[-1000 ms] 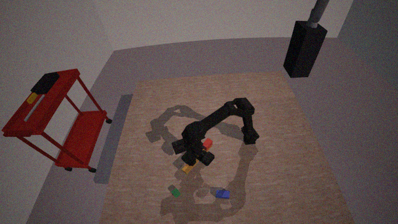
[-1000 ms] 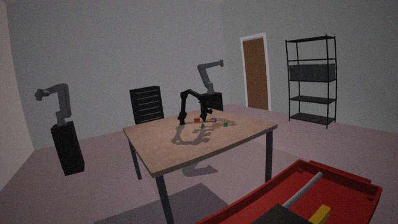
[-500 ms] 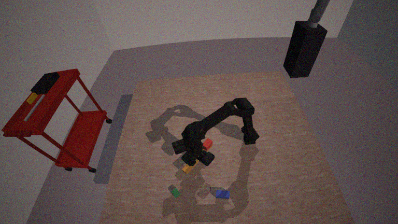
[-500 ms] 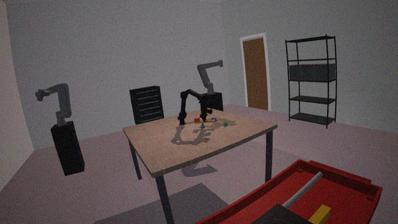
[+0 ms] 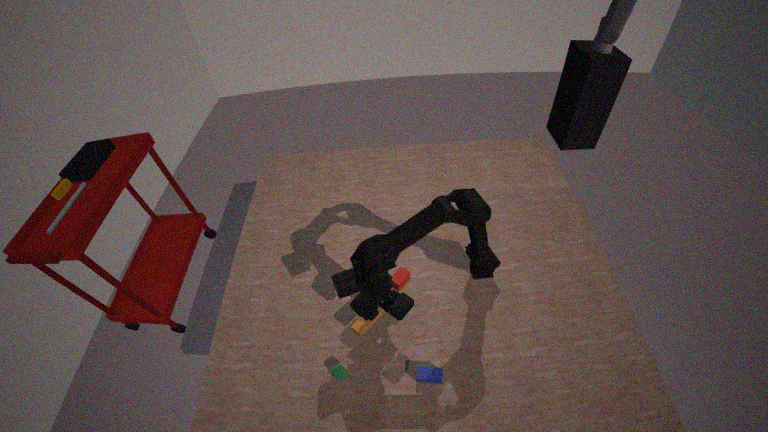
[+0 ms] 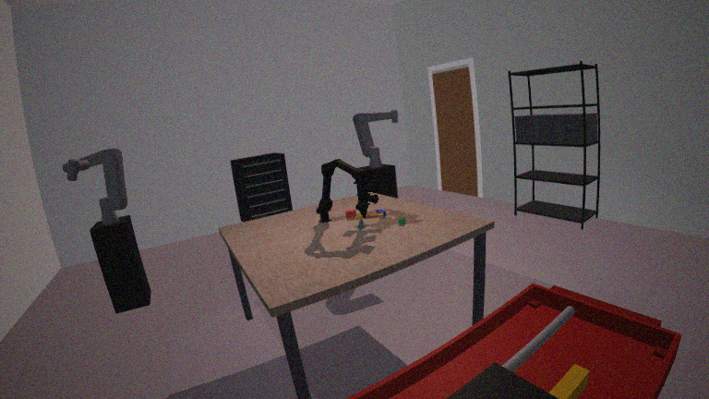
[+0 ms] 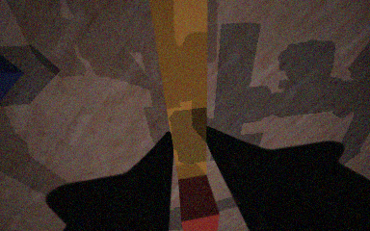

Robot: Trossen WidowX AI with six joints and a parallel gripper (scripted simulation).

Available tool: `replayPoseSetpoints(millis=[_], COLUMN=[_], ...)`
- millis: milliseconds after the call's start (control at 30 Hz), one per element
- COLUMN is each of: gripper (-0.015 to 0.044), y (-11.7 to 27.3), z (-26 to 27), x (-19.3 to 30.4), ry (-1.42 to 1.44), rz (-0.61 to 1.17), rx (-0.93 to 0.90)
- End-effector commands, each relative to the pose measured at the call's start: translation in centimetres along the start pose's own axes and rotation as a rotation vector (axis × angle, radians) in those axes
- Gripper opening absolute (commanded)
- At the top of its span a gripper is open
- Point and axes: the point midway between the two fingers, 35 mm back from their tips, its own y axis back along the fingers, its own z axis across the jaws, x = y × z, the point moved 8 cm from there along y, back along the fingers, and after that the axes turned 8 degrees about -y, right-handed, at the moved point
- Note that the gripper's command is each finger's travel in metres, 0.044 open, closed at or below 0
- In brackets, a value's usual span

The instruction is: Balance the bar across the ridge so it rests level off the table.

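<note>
An orange bar [image 5: 362, 323] [image 6: 375, 215] [image 7: 185, 63] with a red block [image 5: 400, 277] [image 6: 351, 213] [image 7: 198, 194] at one end runs between my fingers. My gripper [image 6: 364, 215] [image 7: 188, 133] points down and is shut on the bar, nearer the red end in the wrist view. A small teal pointed piece [image 6: 361, 223], which looks like the ridge, shows just below my fingertips in the exterior view. It is hidden or not discernible in the other two views. I cannot tell whether the bar touches the ridge or the table.
A blue block [image 5: 429, 374] [image 6: 382, 212] [image 7: 9, 79] and a green block [image 5: 338, 371] [image 6: 401, 221] are on the table [image 5: 532, 348] [image 6: 293, 274], beyond the bar's far end. A red cart [image 5: 155, 268] [image 6: 601, 342] is off the table.
</note>
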Motion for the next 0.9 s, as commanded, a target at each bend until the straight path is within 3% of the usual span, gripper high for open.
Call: replayPoseSetpoints(millis=[0,867], gripper=[0.0,0.0], y=[-0.07,-0.29], z=[0.01,0.01], x=[-0.03,-0.02], ry=[0.003,0.003], rz=[-0.002,-0.002], rx=[-0.003,-0.003])
